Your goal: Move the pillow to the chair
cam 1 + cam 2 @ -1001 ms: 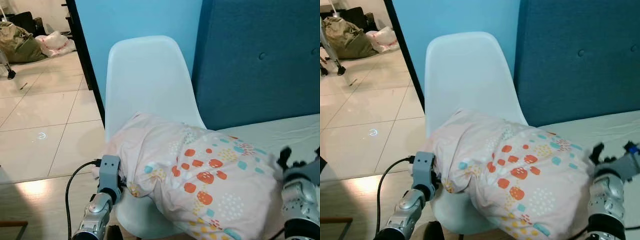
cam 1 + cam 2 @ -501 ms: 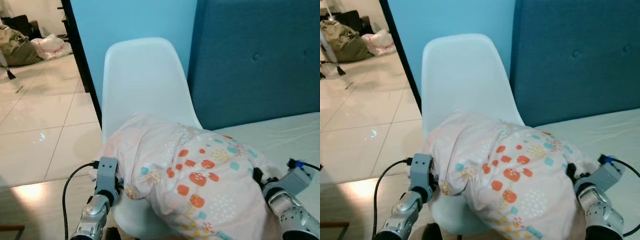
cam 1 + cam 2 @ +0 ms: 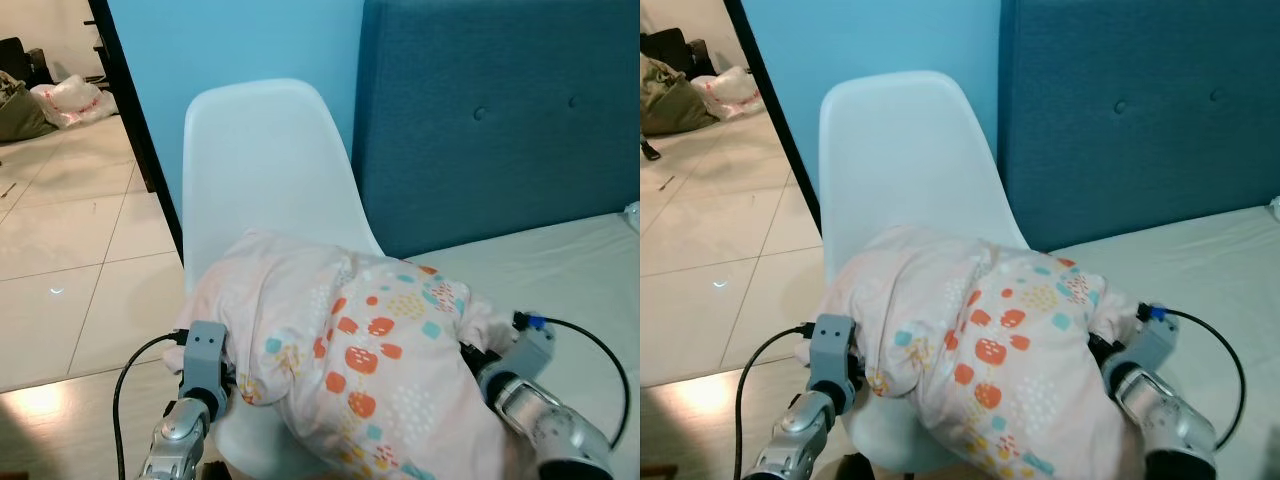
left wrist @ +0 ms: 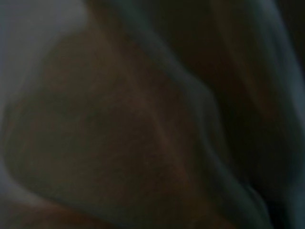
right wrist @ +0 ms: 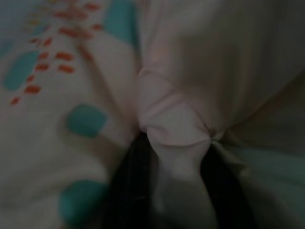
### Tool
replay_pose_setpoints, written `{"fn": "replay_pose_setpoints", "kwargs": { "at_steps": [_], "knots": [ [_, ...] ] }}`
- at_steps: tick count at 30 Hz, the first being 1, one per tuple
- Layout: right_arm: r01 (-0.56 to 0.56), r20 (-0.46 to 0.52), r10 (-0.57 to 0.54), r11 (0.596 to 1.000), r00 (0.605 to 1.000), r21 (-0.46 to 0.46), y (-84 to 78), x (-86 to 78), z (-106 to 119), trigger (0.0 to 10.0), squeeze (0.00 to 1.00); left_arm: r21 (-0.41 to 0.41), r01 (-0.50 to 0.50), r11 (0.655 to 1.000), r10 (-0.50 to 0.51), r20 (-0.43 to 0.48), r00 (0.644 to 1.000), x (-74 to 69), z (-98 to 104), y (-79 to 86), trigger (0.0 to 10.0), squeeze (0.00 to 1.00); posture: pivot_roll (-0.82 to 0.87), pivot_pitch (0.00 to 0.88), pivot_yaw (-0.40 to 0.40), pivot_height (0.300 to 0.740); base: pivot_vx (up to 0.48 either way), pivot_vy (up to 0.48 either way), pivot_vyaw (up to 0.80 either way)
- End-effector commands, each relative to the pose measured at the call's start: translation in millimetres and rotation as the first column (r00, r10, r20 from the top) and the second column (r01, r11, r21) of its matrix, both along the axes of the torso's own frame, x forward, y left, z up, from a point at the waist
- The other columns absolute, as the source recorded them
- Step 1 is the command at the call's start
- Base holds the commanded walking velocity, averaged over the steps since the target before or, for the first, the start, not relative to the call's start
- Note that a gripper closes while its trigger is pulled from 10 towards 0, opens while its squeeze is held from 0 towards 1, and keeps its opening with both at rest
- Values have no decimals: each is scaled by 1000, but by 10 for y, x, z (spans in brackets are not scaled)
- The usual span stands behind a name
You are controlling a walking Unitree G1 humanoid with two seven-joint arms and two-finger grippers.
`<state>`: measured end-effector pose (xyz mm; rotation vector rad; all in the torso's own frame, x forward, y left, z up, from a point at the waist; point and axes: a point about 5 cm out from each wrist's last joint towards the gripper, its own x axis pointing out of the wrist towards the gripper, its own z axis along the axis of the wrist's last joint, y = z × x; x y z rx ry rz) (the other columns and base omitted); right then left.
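Pillow (image 3: 350, 350) on white chair (image 3: 265, 170), bed (image 3: 560, 270) beside

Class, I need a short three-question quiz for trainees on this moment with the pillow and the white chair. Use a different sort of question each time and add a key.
1. True or false: the pillow lies partly on the seat of the white chair.
2. Multiple choice: what stands directly behind the chair? A) a light blue wall B) a wooden door C) a window
3. Fill in: in the right wrist view, the right gripper has a fold of pillow ______ pinched between its two black fingers.

Key: 1 true; 2 A; 3 fabric. The left gripper presses into the pillow's other end, its fingers buried in the cloth.
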<state>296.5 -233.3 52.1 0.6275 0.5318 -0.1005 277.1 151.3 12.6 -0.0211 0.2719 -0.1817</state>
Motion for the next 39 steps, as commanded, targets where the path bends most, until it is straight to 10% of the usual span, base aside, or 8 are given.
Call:
{"fn": "replay_pose_setpoints", "kwargs": {
  "at_steps": [1, 8, 12, 21, 26, 35, 39],
  "knots": [
    [-159, 45, 156, 985, 987, 66, 474, 132, -54, 0, 0, -3, 58, 998, -58, 20, 998, 34, 56, -114, 10000, 0, 5, 38, 44, 418, 0, 0, 0],
    [-275, 280, 249, 960, 927, 56, 896, 498, 317, 0, 0, -4, 54, 999, -54, 28, 998, 52, 88, -102, 10000, 0, 26, 37, 47, 418, 0, 0, 0],
    [-428, 326, 431, 900, 842, -84, 1400, 666, 525, 0, 0, -26, 20, 999, -19, 44, 999, 64, 139, -41, 10000, 0, 58, 31, 37, 418, 0, 0, 0],
    [-615, 316, 671, 741, 671, -268, 1945, 587, 518, 0, 0, -100, -27, 995, 33, 58, 998, 78, 203, -16, 10000, 0, 74, 34, 32, 418, 0, 0, 0],
    [-648, 214, 737, 669, 641, -363, 2015, 476, 311, 0, 0, -117, -29, 993, 36, 62, 997, 76, 224, -32, 10000, 0, 67, 39, 32, 418, 0, 0, 0],
    [-537, 17, 605, 718, 796, -442, 1660, 373, -68, 0, 0, -279, -36, 959, 68, 104, 992, 104, 380, 25, 10000, 0, 52, 51, 40, 418, 0, 0, 0],
    [-464, 11, 513, 787, 858, -407, 1416, 326, -186, 0, 0, -365, -84, 927, 156, 171, 973, 238, 607, 304, 10000, 0, 40, 53, 41, 418, 0, 0, 0]
  ]
}}
